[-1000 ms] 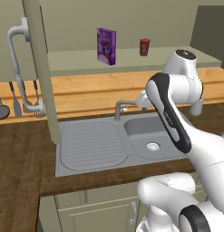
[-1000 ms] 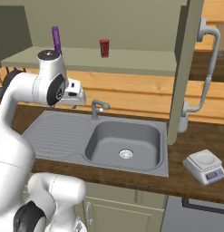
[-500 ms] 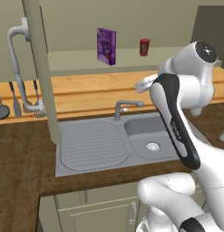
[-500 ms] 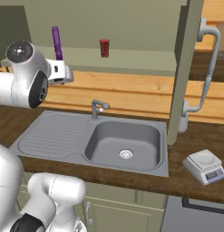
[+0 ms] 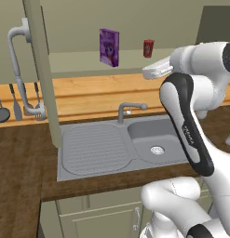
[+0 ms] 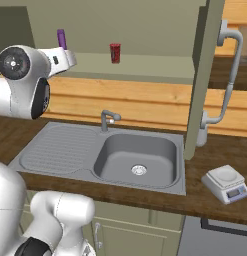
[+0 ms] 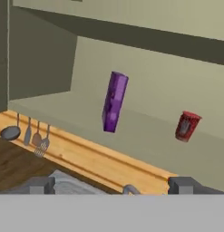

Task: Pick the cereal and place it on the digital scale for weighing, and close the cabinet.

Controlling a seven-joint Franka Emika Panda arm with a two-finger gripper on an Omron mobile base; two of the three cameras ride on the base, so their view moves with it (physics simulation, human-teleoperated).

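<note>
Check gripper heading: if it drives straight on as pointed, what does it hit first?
Most likely the purple cereal box on the open cabinet's shelf, which sits near the hand view's centre. The open gripper has a free path to it; the red can stands off to the side. Depth is unclear.

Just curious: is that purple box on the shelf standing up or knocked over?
Upright. The cereal stands on its short end on the cabinet shelf.

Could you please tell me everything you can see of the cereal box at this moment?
The cereal box is a small purple cardboard carton, taller than wide, with a pale printed picture on its front. It stands upright on the shelf of the open cabinet, turned at an angle, left of the red can and apart from it. Nothing touches it but the shelf. From the hand camera it shows its narrow side.
</note>
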